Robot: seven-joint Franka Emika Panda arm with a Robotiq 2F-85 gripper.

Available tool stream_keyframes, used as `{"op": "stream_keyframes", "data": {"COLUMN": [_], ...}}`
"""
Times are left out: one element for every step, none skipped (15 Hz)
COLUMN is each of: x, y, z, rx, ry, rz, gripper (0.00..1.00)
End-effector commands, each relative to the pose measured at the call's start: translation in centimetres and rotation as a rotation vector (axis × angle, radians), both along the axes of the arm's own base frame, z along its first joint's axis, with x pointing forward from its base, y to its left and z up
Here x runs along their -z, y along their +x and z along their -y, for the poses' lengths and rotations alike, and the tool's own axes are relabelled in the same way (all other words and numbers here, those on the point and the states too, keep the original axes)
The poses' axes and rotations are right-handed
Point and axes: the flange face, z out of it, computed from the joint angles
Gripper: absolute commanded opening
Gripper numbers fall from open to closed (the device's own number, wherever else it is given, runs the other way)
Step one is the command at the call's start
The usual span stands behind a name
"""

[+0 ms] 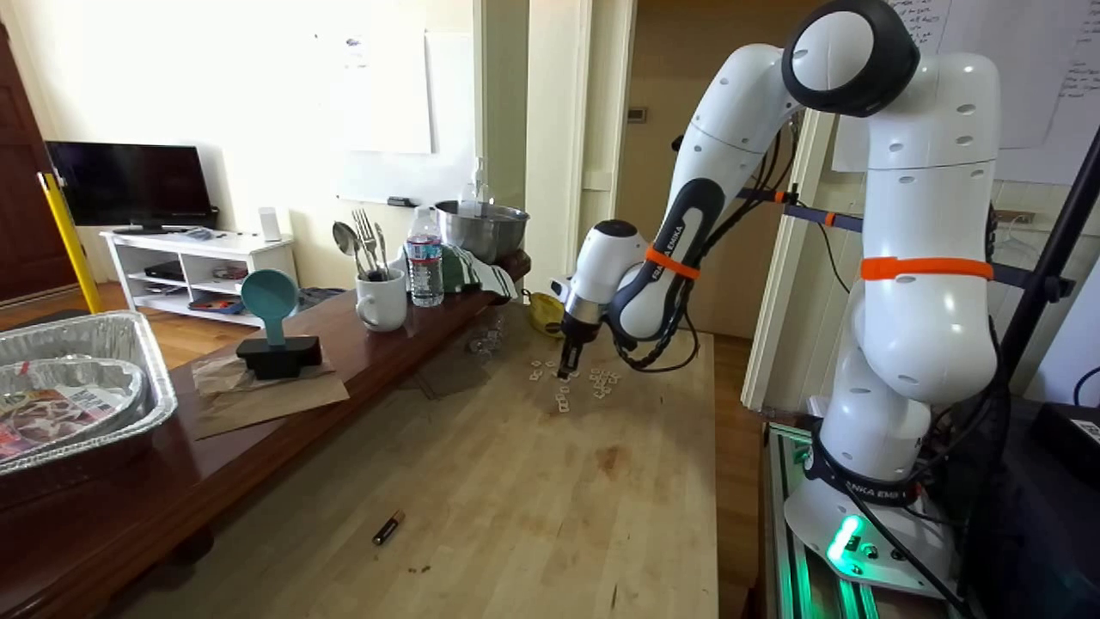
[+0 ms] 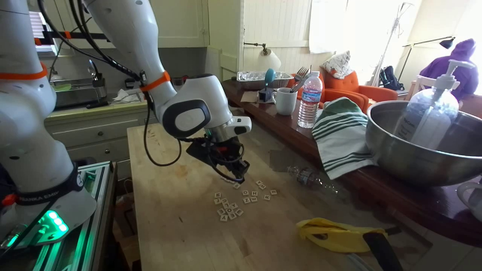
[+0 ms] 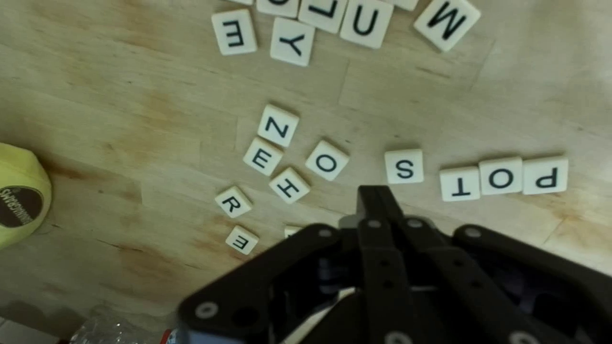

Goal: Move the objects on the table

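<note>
The wood-grain table (image 1: pixel 516 481) bears small white letter tiles in both exterior views. In the wrist view, tiles P (image 3: pixel 545 175), O (image 3: pixel 500 176) and T (image 3: pixel 460 184) lie in a row at the right. Tile S (image 3: pixel 404 166) lies a little apart, just beyond my fingertips. Tiles N (image 3: pixel 278 125), H (image 3: pixel 289 185) and R (image 3: pixel 233 201) lie loosely to the left. Tile M (image 3: pixel 447 23) and a touching cluster, including tile U (image 3: pixel 366 22), are at the top. My gripper (image 3: pixel 374 190) is shut and empty above the tiles. Its body partly hides one tile.
A yellow item (image 2: pixel 333 235) and a lying clear bottle (image 2: pixel 310 177) are on the table. A battery (image 1: pixel 388 528) lies near its other end. A raised dark ledge (image 1: pixel 284 421) alongside holds a mug (image 1: pixel 381 301), an upright water bottle (image 1: pixel 424 262) and a steel bowl (image 2: pixel 425 158).
</note>
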Motion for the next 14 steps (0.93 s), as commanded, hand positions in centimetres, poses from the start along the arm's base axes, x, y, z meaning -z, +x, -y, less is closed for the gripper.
{"op": "stream_keyframes", "data": {"x": [0.7, 0.9, 1.0, 1.3, 1.5, 1.7, 1.9, 2.0, 2.2, 2.5, 2.7, 2.9, 3.1, 3.1], "y": [-0.7, -0.7, -0.7, -0.7, -0.7, -0.6, -0.6, -0.6, -0.7, -0.7, -0.6, -0.5, -0.5, -0.5], "z": [-0.8, -0.8, -0.9, -0.9, -0.8, -0.7, -0.6, -0.4, -0.4, -0.3, -0.3, -0.4, -0.5, -0.6], "rx": [0.001, 0.003, 0.0, -0.001, -0.001, 0.0, 0.002, 0.004, 0.004, 0.003, 0.004, 0.001, -0.002, -0.004], "ry": [0.012, 0.013, 0.013, 0.012, 0.009, 0.006, 0.004, 0.002, 0.002, 0.004, 0.004, 0.003, 0.004, 0.005], "rz": [-0.029, -0.034, -0.037, -0.043, -0.046, -0.05, -0.053, -0.055, -0.058, -0.059, -0.065, -0.066, -0.069, -0.069], "gripper": [0.0, 0.0, 0.0, 0.0, 0.0, 0.0, 0.0, 0.0, 0.0, 0.0, 0.0, 0.0, 0.0, 0.0]}}
